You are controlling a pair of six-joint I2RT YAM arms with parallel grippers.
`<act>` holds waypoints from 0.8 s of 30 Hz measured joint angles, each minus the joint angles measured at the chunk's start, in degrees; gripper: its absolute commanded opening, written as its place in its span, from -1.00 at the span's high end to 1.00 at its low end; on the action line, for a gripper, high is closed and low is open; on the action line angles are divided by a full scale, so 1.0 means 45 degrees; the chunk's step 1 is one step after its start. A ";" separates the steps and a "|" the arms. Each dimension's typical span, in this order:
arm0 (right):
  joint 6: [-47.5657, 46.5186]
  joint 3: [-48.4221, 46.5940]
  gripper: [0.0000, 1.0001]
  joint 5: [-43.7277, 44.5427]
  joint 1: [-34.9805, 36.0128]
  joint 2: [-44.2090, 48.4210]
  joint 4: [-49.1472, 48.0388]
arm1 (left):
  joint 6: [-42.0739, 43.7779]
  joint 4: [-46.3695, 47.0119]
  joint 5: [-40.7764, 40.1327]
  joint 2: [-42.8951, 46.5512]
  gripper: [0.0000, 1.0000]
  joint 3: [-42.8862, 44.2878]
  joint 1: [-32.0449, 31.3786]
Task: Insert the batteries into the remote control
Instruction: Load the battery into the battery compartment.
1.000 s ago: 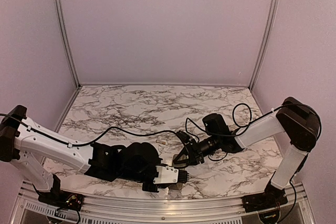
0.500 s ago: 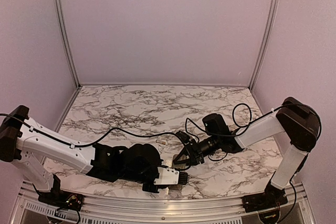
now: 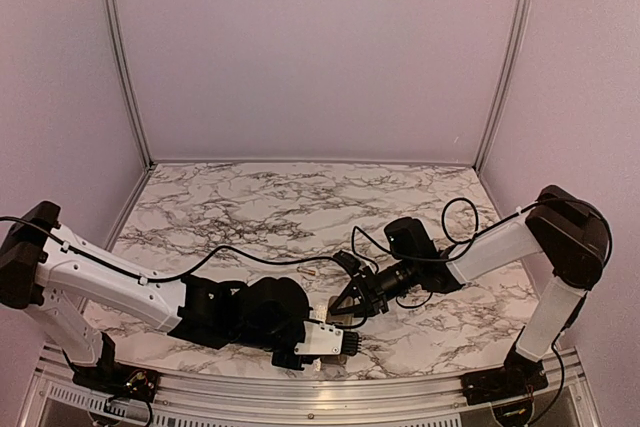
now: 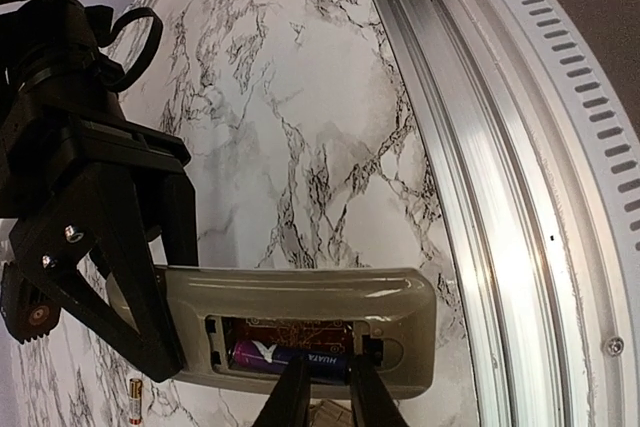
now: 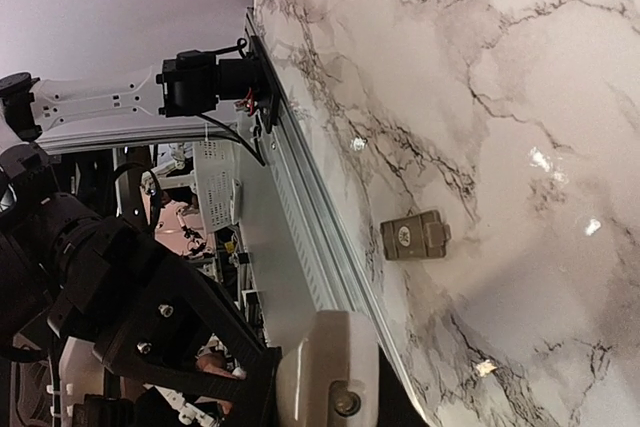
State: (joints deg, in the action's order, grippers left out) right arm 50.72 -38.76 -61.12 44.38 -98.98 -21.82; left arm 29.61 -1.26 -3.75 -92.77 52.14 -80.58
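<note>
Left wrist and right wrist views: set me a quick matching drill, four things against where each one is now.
1 remote control
2 purple battery
3 loose battery
4 cover plate

a in the open recess
b flat on the table near its edge
c on the table by the remote's gripped end
d held by the right end effector

Pairs: 1-d, 2-a, 3-c, 4-b
</note>
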 measured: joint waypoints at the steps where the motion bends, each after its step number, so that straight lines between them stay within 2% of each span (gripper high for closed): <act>1: 0.0000 0.0000 1.00 0.0024 0.0005 0.0000 0.0000 | 0.0000 -0.0078 -0.0015 -0.0039 0.73 0.0063 0.0000; 16: -0.0092 0.0005 1.00 0.0549 0.0015 0.0010 0.0112 | -0.0296 -0.1297 -0.0185 -0.0991 0.83 0.1122 0.0107; 24: -0.0277 0.0000 1.00 0.0714 0.0019 0.0010 0.0228 | -0.0699 -0.1739 -0.0291 -0.0971 0.68 0.1180 0.0204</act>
State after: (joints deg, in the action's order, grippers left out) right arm 49.47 -38.76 -57.91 44.47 -98.94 -20.80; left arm 26.46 -9.08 -5.06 -97.14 57.45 -79.66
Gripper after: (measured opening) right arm 0.208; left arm 0.133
